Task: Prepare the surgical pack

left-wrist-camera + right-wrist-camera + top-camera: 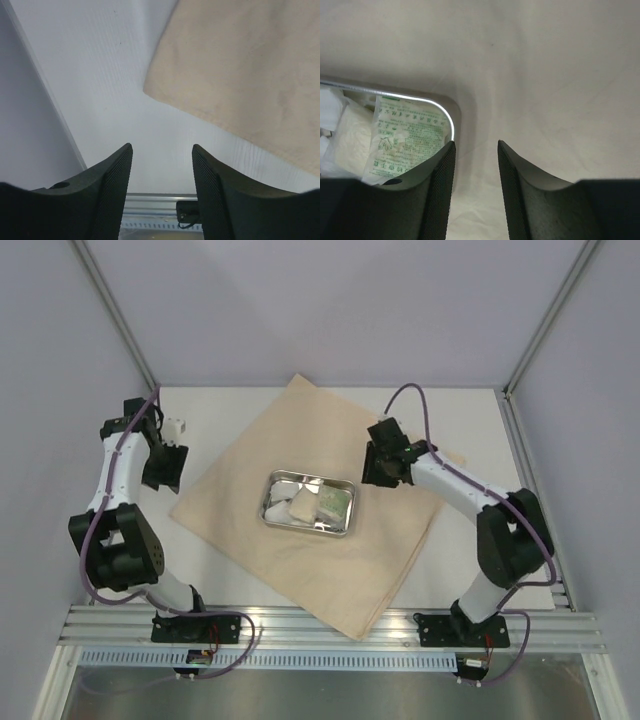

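Top external view shows one beige cloth sheet [330, 575] spread flat as a diamond around the steel tray [352, 508], with one corner pointing off each side of the tray: far, near, left and right. The single tray sits at about the cloth's middle, its long axis running left to right between the two arms. Of the two grippers, the right gripper [377, 478] is much the nearer. It hangs just beside the tray's right end, over the cloth, and the right wrist view shows its jaws parted by a narrow gap with nothing between them, the tray's rounded corner at its left finger. The left gripper [162, 480] is well apart from the tray's left end, out past the cloth's left corner and over the table [225, 415]. Its jaws are spread with nothing between them, and in its wrist view the cloth corner lies ahead and to the right of the fingers. If wrapping is the coming step, each arm probably takes the corner on its own side of the tray. Inside the tray lie one green-printed packet [405, 137] at the right end, one cream folded pad [351, 137] at the middle, and white gauze [274, 508] at the left end, too crumpled to count. No scissors or tweezers can be made out.
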You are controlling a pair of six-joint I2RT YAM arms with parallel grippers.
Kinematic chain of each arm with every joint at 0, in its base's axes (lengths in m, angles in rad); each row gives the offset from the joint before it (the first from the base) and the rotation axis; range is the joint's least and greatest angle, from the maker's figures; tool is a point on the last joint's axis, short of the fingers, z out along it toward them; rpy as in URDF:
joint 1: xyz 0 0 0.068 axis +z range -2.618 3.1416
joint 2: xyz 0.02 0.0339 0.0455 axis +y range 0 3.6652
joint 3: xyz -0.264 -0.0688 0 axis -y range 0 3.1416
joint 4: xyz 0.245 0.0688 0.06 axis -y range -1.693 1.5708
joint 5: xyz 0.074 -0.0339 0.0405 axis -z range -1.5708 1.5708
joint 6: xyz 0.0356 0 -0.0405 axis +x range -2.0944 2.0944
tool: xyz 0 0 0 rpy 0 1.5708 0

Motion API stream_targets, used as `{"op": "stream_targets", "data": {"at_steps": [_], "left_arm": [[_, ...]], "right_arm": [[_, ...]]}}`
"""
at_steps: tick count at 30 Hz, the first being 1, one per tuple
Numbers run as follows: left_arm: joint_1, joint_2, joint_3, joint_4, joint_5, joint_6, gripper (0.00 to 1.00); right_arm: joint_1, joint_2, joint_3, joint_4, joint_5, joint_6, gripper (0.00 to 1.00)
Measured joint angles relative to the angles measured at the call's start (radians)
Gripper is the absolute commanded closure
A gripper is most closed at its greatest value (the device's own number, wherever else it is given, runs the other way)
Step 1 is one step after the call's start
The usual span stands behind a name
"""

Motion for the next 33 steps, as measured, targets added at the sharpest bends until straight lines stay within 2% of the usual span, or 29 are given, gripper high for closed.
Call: {"op": "stream_targets", "data": {"at_steps": [5,9,13,18,19,22,26,33], "left_arm": [[0.054,0.085,-0.023,0.044,0.002,0.001,0.41],[0.061,0.134,-0.069,0.080,0.002,0.000,0.36],[0.059,0.186,-0.115,0.112,0.005,-0.004,0.37],[0.060,0.250,-0.122,0.135,0.016,-0.008,0.37],[0.060,0.251,-0.122,0.138,0.020,-0.009,0.37],[0.059,0.251,-0.122,0.150,0.027,-0.011,0.37],[0.060,0.251,-0.122,0.158,0.031,-0.011,0.37],[0.060,0.251,-0.122,0.158,0.038,-0.011,0.37]], "right_arm": [[0.074,0.138,0.064,-0.021,-0.070,-0.019,0.61],[0.073,0.148,0.066,-0.032,-0.108,-0.019,0.62],[0.076,0.158,0.066,-0.029,-0.141,-0.018,0.63],[0.089,0.225,0.066,-0.033,-0.168,-0.026,0.75],[0.091,0.236,0.066,-0.040,-0.170,-0.037,0.84],[0.093,0.244,0.080,-0.057,-0.154,-0.061,0.95],[0.080,0.244,0.127,-0.095,-0.106,-0.134,0.98],[0.031,0.263,0.146,-0.146,-0.063,-0.224,0.98]]}}
